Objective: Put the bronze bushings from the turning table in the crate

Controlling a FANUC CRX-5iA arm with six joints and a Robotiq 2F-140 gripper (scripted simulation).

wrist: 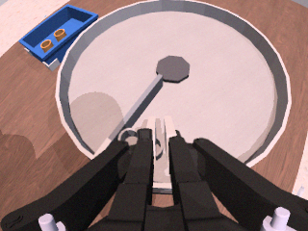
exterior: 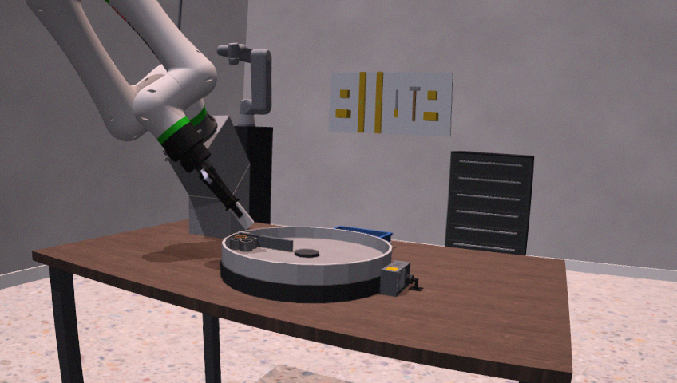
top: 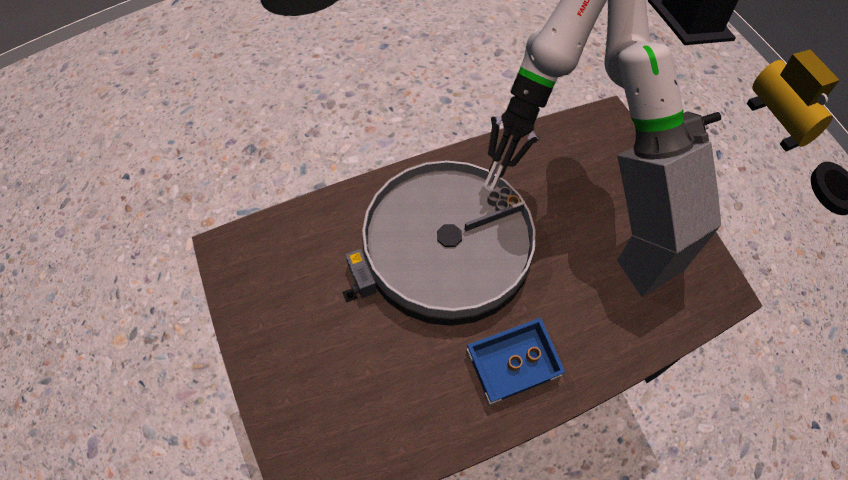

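A workshop, judging by the wall tool board [exterior: 390, 124], drawer cabinet [exterior: 488, 203] and robot arm [top: 653, 83] [exterior: 178, 85]

Blue crate [top: 498, 386] [exterior: 363, 231] [wrist: 72, 34], wood-grained brown table [top: 309, 333] [exterior: 475, 303] [wrist: 29, 101].

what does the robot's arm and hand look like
The arm is off-white with rounded joints, bright green rings near its dark flanges, and small red lettering on one link. The hand is black, with slim linked fingers that end in long pale grey tips; small light lavender parts show at its sides. No cable can be made out.
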